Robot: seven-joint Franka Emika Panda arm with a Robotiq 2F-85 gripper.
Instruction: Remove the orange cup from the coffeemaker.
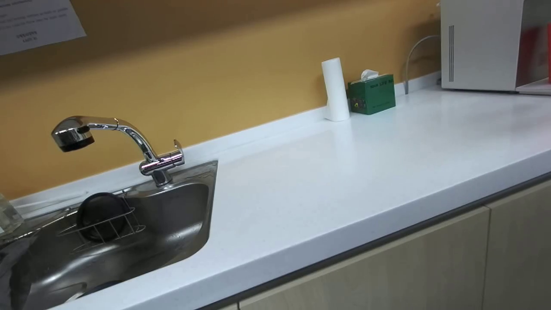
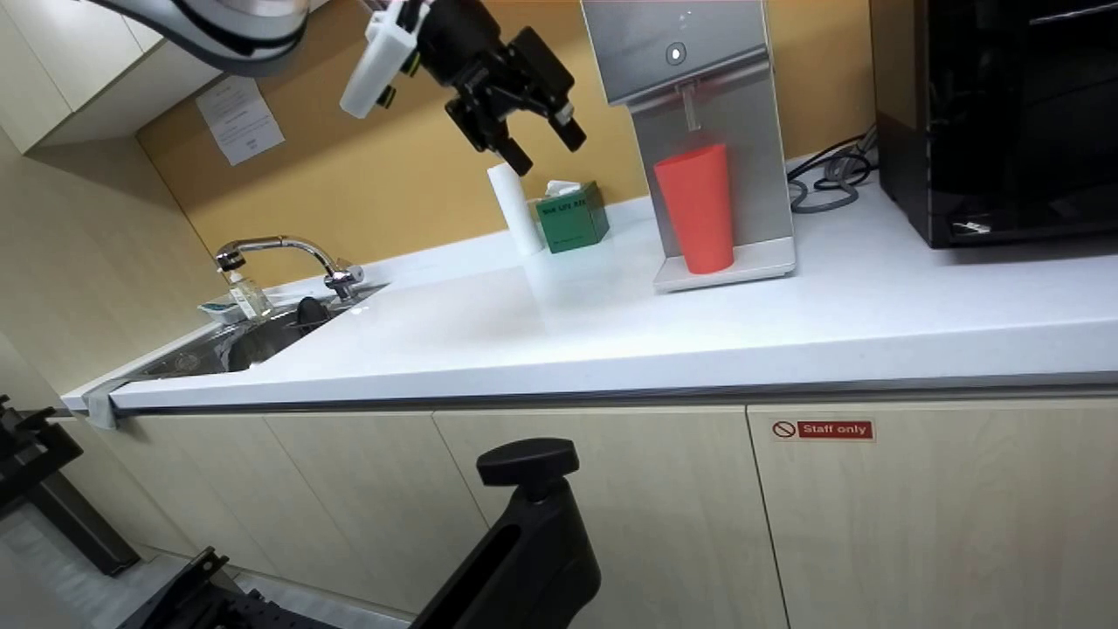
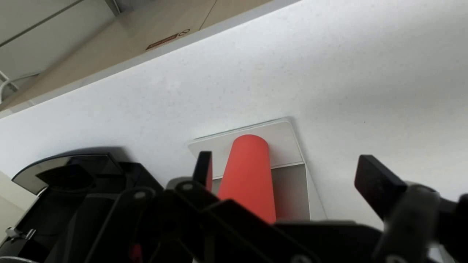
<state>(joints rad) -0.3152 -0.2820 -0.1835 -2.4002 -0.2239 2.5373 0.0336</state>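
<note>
The orange cup (image 2: 699, 210) is red-orange and stands on the base plate of the coffeemaker (image 2: 633, 52), under its spout, in an exterior view. Only a red strip of the cup (image 1: 549, 56) shows at the right edge in an exterior view, beside the white side of the coffeemaker (image 1: 480, 47). My gripper (image 2: 546, 148) is open and empty, above and to the side of the cup. In the wrist view the gripper's fingers (image 3: 290, 173) are wide apart; the cup (image 3: 250, 168) shows between them, nearer the left finger. The cup's upper part is hidden there behind the gripper.
A green tissue box (image 2: 572, 218) and a white paper roll (image 2: 515, 210) stand at the wall beside the coffeemaker. A black appliance (image 2: 1013, 131) and black cables (image 2: 838, 179) are on its other side. A sink (image 1: 172, 215) with a faucet (image 1: 137, 142) lies farther along the counter.
</note>
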